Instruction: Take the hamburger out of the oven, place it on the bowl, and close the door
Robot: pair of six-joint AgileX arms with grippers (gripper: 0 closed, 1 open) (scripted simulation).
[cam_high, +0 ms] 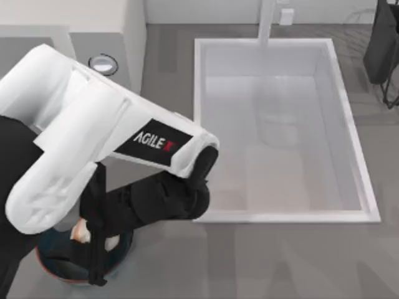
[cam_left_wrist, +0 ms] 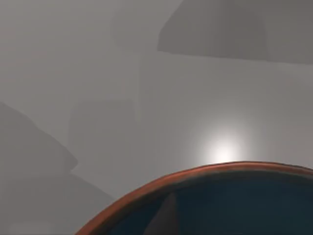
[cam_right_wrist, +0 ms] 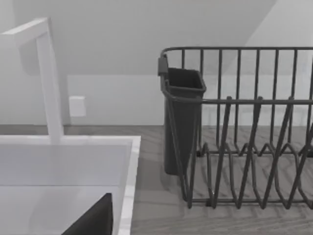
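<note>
My left arm reaches across the table's front left, and its gripper [cam_high: 93,233] hangs low over the bowl [cam_high: 59,272]. The bowl is teal-blue inside with a reddish-brown rim [cam_left_wrist: 161,182], seen close in the left wrist view. The hamburger [cam_high: 81,232], a cream lump with orange patches, shows right at the gripper, over the bowl, partly hidden by the black gripper body. I cannot tell whether it is held or resting. The white oven [cam_high: 118,37] stands at the back left with a round knob [cam_high: 103,63]; its door is hidden behind my arm. A dark wedge of my right gripper [cam_right_wrist: 93,219] shows by the sink.
A large white sink basin [cam_high: 368,187] takes up the middle and right, with a white faucet [cam_right_wrist: 49,83] at its back. A dark wire dish rack [cam_right_wrist: 244,147] with a cutlery cup [cam_right_wrist: 182,122] stands at the far right.
</note>
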